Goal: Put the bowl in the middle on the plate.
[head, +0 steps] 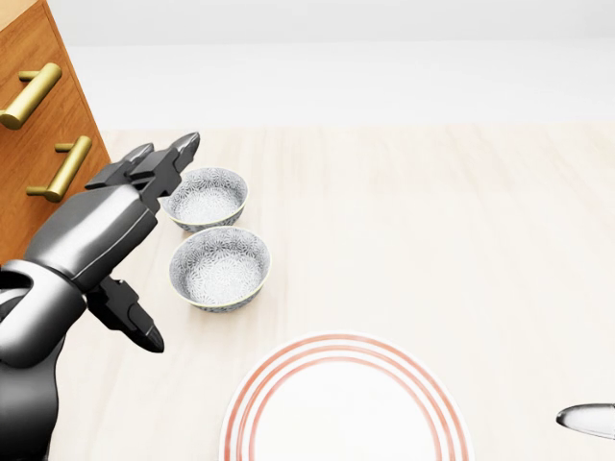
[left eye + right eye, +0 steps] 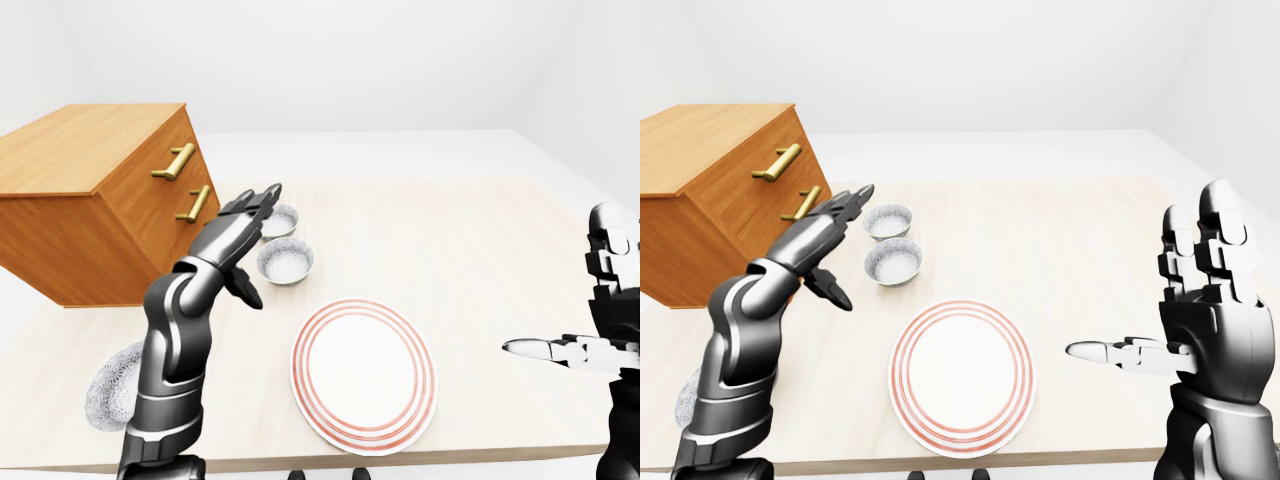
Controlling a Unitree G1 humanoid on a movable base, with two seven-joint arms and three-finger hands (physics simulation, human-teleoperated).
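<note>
Left-eye view, nearest first: a patterned bowl (image 2: 108, 390) at bottom left, half hidden by the left arm (image 2: 175, 340); then the bare red-ringed plate (image 2: 364, 372). Above it the middle bowl (image 1: 220, 267) sits on the table (image 2: 480, 230), with the left hand (image 1: 101, 235) just beside it, fingers spread, probably lining up a grasp. Farthest: a third bowl (image 1: 204, 198) and the drawer cabinet (image 2: 100, 200). Off to the side, the right hand (image 2: 1205, 300) is spread, empty.
</note>
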